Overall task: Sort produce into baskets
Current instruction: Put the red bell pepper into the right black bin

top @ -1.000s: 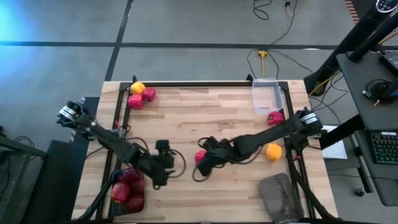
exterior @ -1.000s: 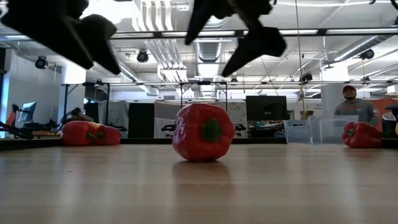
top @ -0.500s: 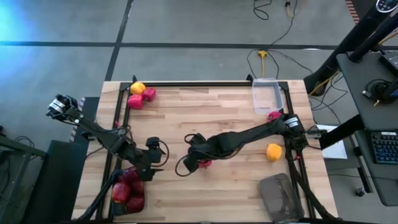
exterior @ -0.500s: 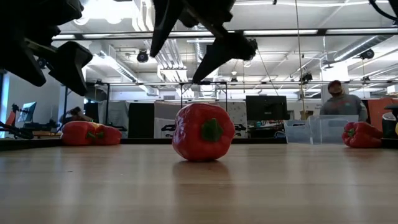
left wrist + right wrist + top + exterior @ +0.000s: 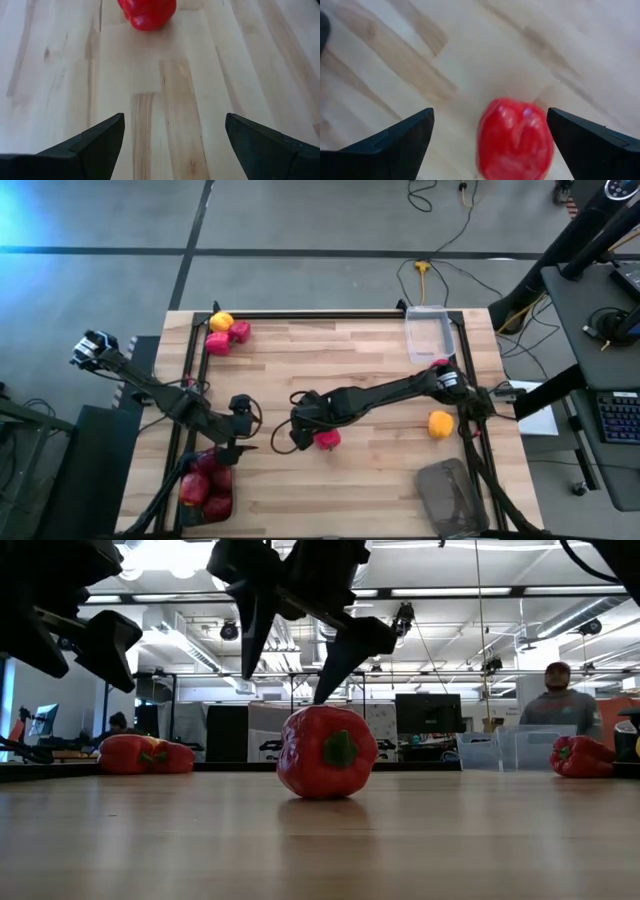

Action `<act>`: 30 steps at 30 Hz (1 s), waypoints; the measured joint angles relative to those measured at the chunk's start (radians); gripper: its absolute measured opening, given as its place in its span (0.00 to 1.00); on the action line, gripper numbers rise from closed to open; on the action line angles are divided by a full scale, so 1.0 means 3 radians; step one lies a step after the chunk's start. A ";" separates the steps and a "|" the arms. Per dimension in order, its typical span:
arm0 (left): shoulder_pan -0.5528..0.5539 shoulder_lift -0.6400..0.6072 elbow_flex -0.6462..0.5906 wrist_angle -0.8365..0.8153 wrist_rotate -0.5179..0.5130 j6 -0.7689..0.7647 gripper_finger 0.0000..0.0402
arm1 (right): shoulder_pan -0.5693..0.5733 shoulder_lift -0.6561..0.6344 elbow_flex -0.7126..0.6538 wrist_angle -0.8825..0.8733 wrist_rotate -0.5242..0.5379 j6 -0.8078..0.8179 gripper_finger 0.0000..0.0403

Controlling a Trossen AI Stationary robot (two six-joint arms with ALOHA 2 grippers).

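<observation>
A red-pink lumpy pepper (image 5: 327, 440) rests on its side on the wooden table near the middle; it also shows in the low view (image 5: 325, 752). My right gripper (image 5: 308, 435) hangs open just above it and a little to its left, touching nothing; the right wrist view shows the pepper (image 5: 515, 137) ahead between the spread fingers. My left gripper (image 5: 243, 442) is open and empty, to the left of the pepper, beside the dark basket (image 5: 222, 502) that holds dark red apples (image 5: 200, 485). The left wrist view shows the pepper (image 5: 146, 11) far ahead.
A yellow fruit (image 5: 222, 321) and two red peppers (image 5: 228, 338) lie at the far left corner. A clear basket (image 5: 430, 335) stands at the far right, with a red pepper (image 5: 441, 366) near it. A yellow-orange fruit (image 5: 440, 423) and a dark basket (image 5: 455, 495) are at the right. A person (image 5: 562, 705) stands beyond the table.
My right gripper has gone toward the table's left edge and down, and now hangs open close over the pepper. My left gripper has drawn back toward the table's left edge, away from the pepper. The pepper has stayed where it was.
</observation>
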 joint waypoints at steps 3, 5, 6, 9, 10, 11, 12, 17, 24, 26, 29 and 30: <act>0.0001 -0.0064 -0.0008 -0.0089 0.0066 -0.0039 0.81 | -0.0001 0.0155 0.0090 -0.0320 -0.0072 0.0321 0.94; 0.0000 -0.0118 -0.0012 -0.0126 0.0066 -0.0063 0.81 | -0.0002 0.0232 0.0145 -0.0547 -0.0055 0.0461 0.94; 0.0000 -0.0134 -0.0012 -0.0128 0.0066 -0.0062 0.81 | 0.0004 0.0252 0.0168 -0.0560 -0.0035 0.0483 0.94; 0.0000 -0.0176 -0.0031 -0.0142 0.0059 -0.0026 0.81 | 0.0012 0.0303 0.0202 -0.0526 -0.0107 0.0490 0.94; 0.0001 -0.0185 -0.0031 -0.0134 0.0035 -0.0017 0.81 | 0.0015 0.0327 0.0226 -0.0519 -0.0142 0.0492 0.94; 0.0006 -0.0197 -0.0031 -0.0130 -0.0008 -0.0006 0.81 | 0.0016 0.0340 0.0233 -0.0523 -0.0152 0.0492 0.94; 0.0010 -0.0213 -0.0031 -0.0148 -0.0045 -0.0002 0.81 | 0.0019 0.0349 0.0233 -0.0544 -0.0146 0.0501 0.94; 0.0038 -0.0271 -0.0030 -0.0142 -0.0221 -0.0004 0.81 | 0.0017 0.0248 0.0237 -0.0683 -0.0052 0.0482 0.94; 0.0041 -0.0292 -0.0067 -0.0136 -0.0218 -0.0047 0.81 | 0.0174 0.0126 0.0239 -0.0733 -0.0392 0.0414 0.94; 0.0039 -0.0292 -0.0068 -0.0128 -0.0203 -0.0045 0.81 | 0.0289 0.0126 0.0239 -0.0799 -0.0487 0.0329 0.94; 0.0039 -0.0288 -0.0068 -0.0114 -0.0200 -0.0045 0.81 | 0.0443 0.0126 0.0216 -0.0874 -0.0506 0.0126 0.94; 0.0040 -0.0288 -0.0068 -0.0110 -0.0201 -0.0044 0.81 | 0.0475 0.0126 0.0214 -0.0868 -0.0517 0.0044 0.94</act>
